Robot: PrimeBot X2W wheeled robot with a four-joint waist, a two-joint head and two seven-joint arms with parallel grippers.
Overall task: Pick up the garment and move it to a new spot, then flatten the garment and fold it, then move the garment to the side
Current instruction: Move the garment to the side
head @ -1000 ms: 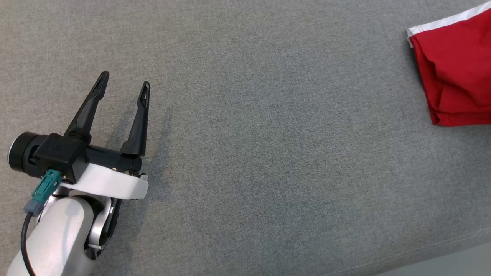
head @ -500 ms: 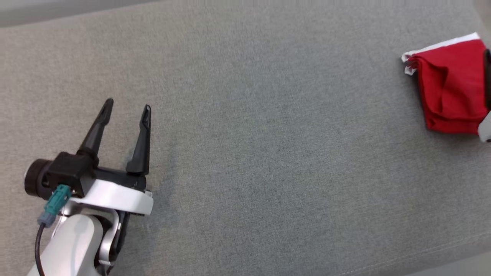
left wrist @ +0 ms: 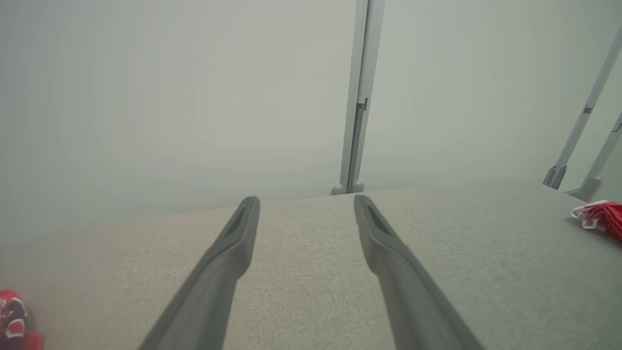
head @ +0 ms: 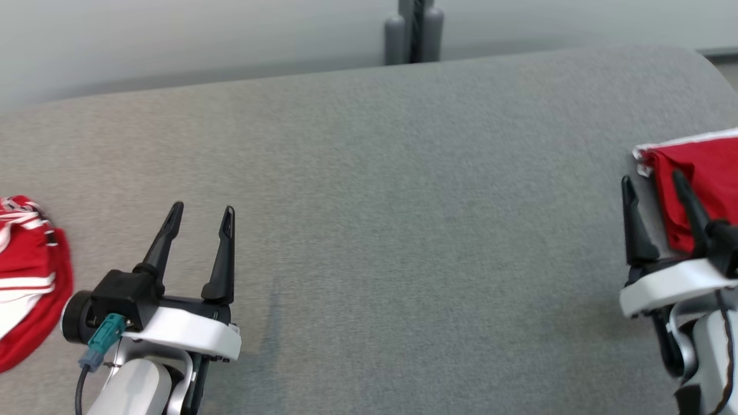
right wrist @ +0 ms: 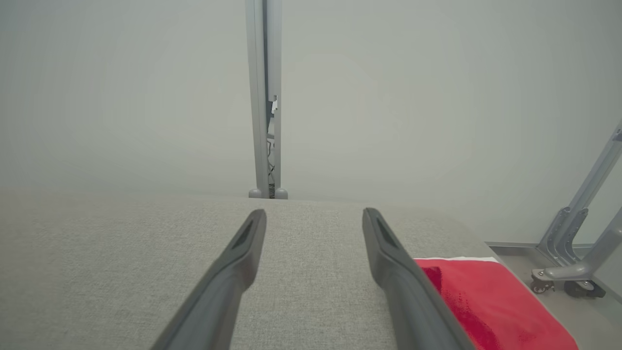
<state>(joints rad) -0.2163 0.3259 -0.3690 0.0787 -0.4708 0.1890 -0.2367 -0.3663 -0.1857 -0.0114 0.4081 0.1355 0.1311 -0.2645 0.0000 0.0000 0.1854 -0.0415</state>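
Both claws: I see the left gripper (head: 203,207) and the right gripper (head: 650,178) with fingers spread apart and nothing between them, held over the grey padded table (head: 403,202)
Garment: red with white trim (head: 709,167), folded into a compact packet at the table's right end, partly behind my right fingers
Other cloth: a bunched red-and-white piece (head: 29,271) at the far left edge, well apart
Done: by my reading, moving, flattening, folding and setting aside look complete
Remaining: little, perhaps drawing both arms clear; whether the bunched piece comes next I cannot tell
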